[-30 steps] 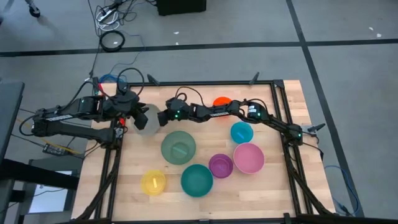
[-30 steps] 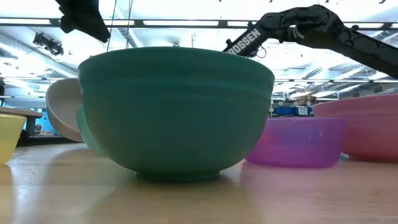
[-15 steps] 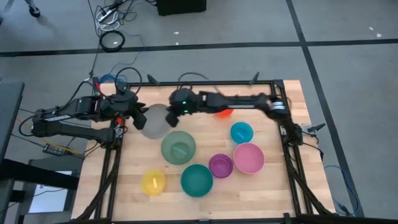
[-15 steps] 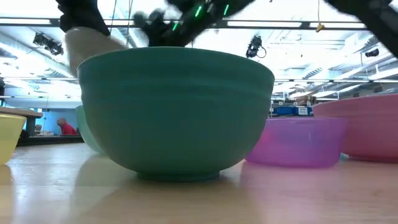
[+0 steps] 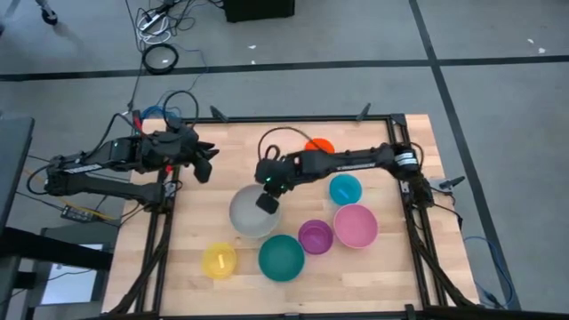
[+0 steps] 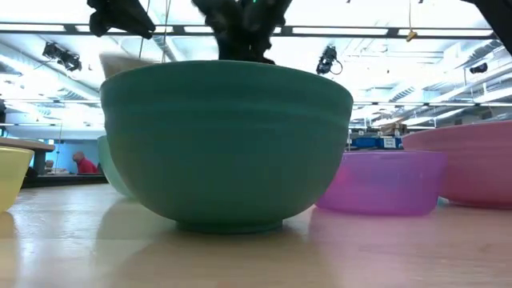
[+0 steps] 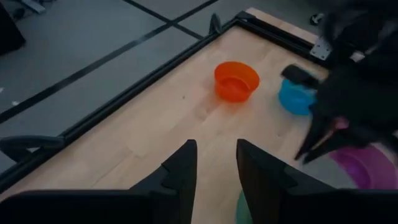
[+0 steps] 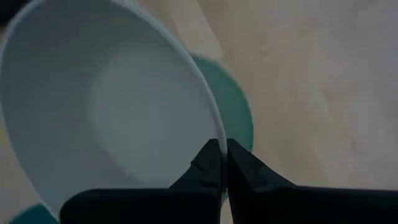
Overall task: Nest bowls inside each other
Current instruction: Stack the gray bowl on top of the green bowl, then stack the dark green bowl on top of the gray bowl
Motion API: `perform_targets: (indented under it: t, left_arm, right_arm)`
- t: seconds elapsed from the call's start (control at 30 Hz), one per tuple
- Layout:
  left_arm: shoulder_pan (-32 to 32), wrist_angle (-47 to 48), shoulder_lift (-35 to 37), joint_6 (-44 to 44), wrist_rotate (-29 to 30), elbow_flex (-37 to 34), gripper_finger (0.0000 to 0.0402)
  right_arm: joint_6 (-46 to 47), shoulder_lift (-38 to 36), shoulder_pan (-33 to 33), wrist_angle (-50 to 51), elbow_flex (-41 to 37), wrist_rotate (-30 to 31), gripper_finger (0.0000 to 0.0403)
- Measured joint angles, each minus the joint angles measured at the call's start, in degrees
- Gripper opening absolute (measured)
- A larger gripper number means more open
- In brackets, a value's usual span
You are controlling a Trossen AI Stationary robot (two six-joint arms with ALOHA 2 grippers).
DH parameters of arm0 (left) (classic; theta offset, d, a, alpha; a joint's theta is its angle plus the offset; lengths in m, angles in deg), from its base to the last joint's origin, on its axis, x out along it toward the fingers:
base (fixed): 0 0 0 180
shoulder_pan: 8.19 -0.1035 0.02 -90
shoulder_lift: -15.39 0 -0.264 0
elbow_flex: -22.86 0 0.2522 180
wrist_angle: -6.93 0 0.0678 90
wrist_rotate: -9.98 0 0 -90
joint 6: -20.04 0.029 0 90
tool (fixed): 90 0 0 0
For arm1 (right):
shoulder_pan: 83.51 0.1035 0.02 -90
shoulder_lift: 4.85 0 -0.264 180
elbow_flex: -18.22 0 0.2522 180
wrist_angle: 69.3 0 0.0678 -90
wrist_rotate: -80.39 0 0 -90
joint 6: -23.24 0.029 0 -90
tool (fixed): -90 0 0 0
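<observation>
The grey-white bowl (image 5: 249, 218) hangs tilted over the sage green bowl, whose edge (image 8: 235, 102) peeks out beneath it. My right gripper (image 5: 265, 203) is shut on the grey-white bowl's rim. My left gripper (image 5: 206, 164) stands open and free near the table's far left. The teal (image 5: 281, 257), purple (image 5: 315, 236), pink (image 5: 356, 226), yellow (image 5: 219, 261), cyan-blue (image 5: 345, 189) and orange (image 5: 317, 145) bowls each rest on their base on the table. My right gripper pinches the grey-white bowl's rim (image 8: 210, 127), one finger inside the bowl and one outside. The fingers slant down from above, from the table's right. The bowl hangs tilted over the sage green bowl; whether the two touch I cannot tell.
A black metal frame (image 5: 391, 120) runs around the wooden table. In the low view the teal bowl (image 6: 228, 144) fills the front and hides most of what lies behind it. Bare wood (image 5: 240, 142) lies along the far edge.
My right gripper has risen and swung from beside my left gripper toward the table's near edge, turning as it went. It has carried the grey-white bowl away from the far left and over the sage green bowl.
</observation>
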Motion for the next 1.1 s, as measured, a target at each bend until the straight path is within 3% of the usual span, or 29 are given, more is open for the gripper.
perform_targets:
  t: [0.17,0.33,0.57,0.87,1.1]
  left_arm:
    - [0.0,0.4,0.0,0.0,-1.7,0.0,0.0122]
    - [0.0,0.6,0.0,0.0,-1.8,0.0,0.0122]
    - [0.0,1.2,0.0,-0.1,-1.9,0.0,0.0122]
    - [2.9,7.5,0.0,-3.2,-3.9,0.0,0.0122]
    - [8.0,5.3,0.0,-5.9,-3.9,0.0,0.0122]
  right_arm:
    - [0.8,2.6,0.3,0.0,-0.1,2.4,0.0013]
    - [0.2,2.0,0.3,0.6,0.0,1.5,0.0071]
    - [-0.5,-0.3,1.2,11.0,0.0,1.6,0.0136]
    - [0.5,-3.9,10.3,25.9,0.1,3.5,0.0144]
    - [4.6,-3.6,15.0,19.8,-2.2,1.1,0.0145]
